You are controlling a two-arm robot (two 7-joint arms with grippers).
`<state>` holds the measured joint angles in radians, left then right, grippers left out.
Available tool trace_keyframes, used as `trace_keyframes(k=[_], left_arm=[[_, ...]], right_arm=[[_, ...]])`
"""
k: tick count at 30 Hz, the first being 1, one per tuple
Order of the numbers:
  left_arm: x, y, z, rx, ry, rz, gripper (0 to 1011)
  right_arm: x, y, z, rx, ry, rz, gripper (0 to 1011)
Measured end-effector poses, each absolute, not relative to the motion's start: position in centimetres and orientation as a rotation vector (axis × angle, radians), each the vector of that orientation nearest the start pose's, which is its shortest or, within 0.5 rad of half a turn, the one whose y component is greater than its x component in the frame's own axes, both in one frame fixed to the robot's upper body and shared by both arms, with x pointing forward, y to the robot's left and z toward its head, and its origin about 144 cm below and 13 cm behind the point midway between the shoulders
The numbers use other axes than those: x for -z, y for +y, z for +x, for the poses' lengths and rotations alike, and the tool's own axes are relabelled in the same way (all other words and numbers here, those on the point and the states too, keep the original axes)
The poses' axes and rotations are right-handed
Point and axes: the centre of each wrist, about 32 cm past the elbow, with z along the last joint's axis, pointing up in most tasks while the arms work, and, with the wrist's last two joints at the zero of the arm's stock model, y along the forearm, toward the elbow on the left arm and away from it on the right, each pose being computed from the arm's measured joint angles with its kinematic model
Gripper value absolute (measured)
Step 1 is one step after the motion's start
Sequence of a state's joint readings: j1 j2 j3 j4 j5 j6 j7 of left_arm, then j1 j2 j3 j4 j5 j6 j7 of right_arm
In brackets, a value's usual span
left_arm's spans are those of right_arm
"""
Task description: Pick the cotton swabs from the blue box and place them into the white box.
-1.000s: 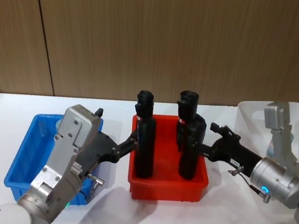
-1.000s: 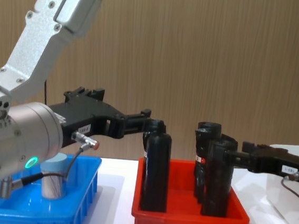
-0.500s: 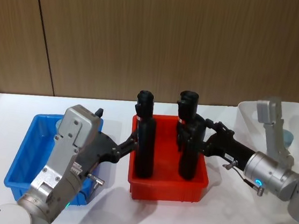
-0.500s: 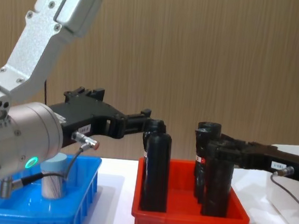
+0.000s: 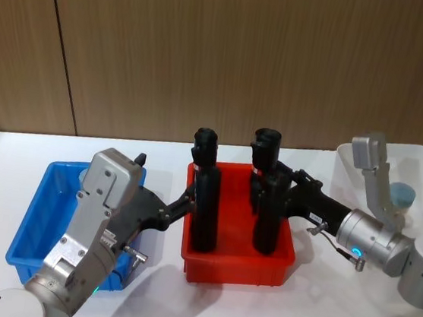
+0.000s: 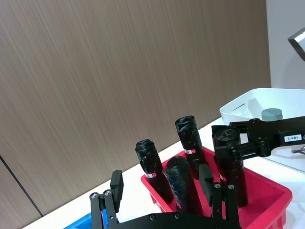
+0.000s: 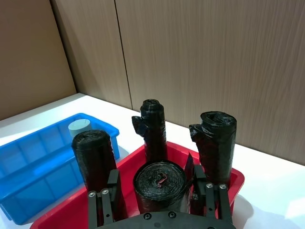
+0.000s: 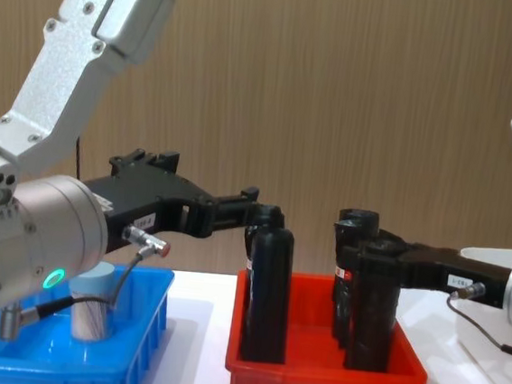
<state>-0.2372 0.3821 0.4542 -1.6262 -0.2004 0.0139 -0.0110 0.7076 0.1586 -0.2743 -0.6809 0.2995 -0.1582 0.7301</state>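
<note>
One of the cotton swabs (image 8: 92, 309), a jar with a pale blue lid, stands in the blue box (image 5: 32, 222) at the left; it also appears as the jar (image 7: 80, 128) in the right wrist view. Another cotton swabs jar (image 5: 401, 194) sits in the white box (image 5: 346, 155) at the right. My right gripper (image 5: 274, 182) is open and reaches leftward over the red bin, its fingers (image 7: 113, 180) straddling the top of a roll of black plastic bags. My left gripper (image 5: 185, 200) hangs open between the blue box and the red bin, holding nothing.
A red bin (image 5: 237, 272) with several tall rolls of black plastic bags stands between the two boxes, right in the line between them. A wooden wall closes the back. White tabletop lies in front of the bins.
My right gripper has moved slightly further left over the red bin, reaching the front-right bag roll's top. The left arm has not moved.
</note>
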Motion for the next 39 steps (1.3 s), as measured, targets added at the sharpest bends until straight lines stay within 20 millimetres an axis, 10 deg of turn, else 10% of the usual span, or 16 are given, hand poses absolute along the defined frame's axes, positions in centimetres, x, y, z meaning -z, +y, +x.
trace_keyframes(k=[16, 39], left_arm=[[-120.4, 19.8, 49.2, -1.124, -0.268, 0.061, 1004], [-120.4, 19.8, 49.2, -1.124, -0.268, 0.061, 1004]], right_arm=[[-115.6, -25.2, 64.5, 0.787, 0.036, -0.045, 527], [-122.4, -24.9, 62.7, 0.804, -0.089, 0.039, 507]])
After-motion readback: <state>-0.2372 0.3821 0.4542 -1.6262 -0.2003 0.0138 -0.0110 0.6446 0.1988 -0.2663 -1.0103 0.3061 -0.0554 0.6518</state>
